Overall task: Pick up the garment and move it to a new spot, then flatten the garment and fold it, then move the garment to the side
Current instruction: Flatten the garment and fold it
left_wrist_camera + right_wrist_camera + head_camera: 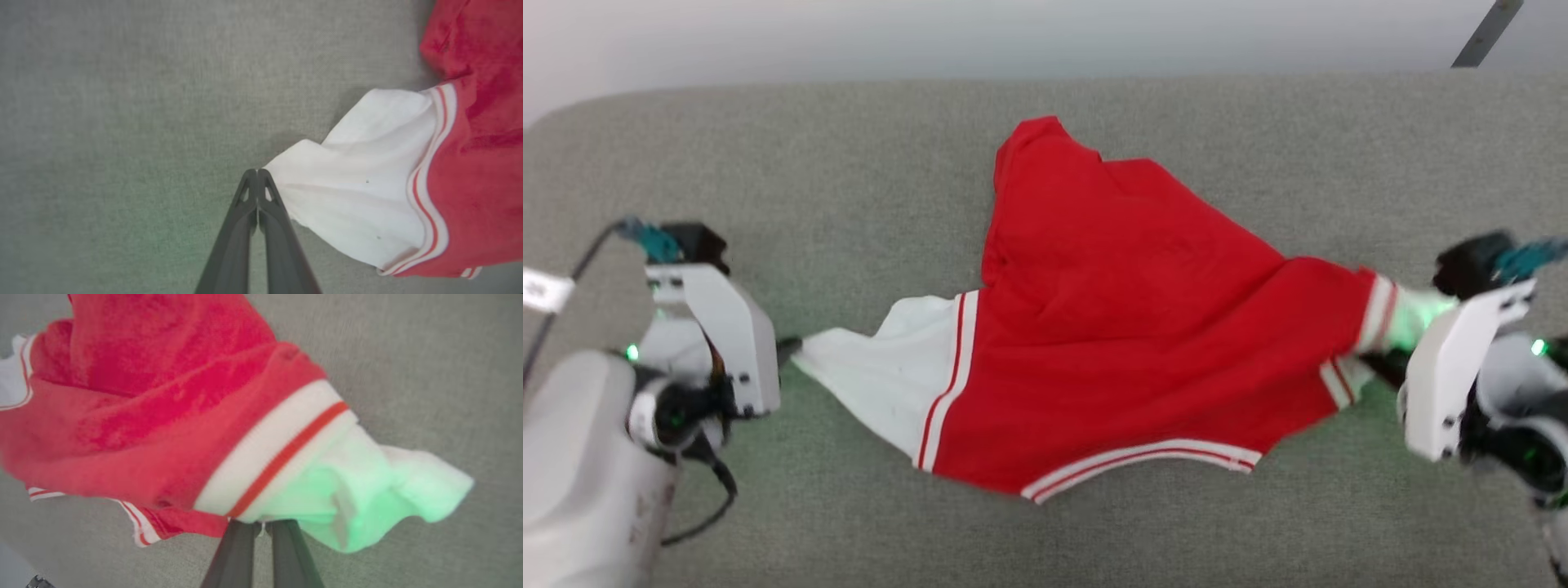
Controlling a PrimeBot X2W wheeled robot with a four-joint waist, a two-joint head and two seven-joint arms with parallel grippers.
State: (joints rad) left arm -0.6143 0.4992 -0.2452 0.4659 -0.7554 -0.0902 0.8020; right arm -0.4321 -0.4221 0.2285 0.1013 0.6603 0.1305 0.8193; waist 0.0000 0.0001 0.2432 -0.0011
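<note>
The garment (1127, 327), a red shirt with white sleeves and thin red stripes, lies spread on the grey cushioned surface, drawn out sideways between my two grippers. My left gripper (788, 349) is shut at the tip of the white left corner. In the left wrist view its fingers (257, 173) press together, with the white cloth (367, 192) pulled to a point at their tips. My right gripper (1384, 363) is shut on the white striped hem at the garment's right end. In the right wrist view the cloth (163, 416) bunches over those fingertips (261, 524), lit green.
The grey cushioned surface (849, 163) runs across the whole view, its back edge meeting a pale wall. A grey bar (1486, 33) slants at the top right. A black cable (703, 506) loops beside my left arm.
</note>
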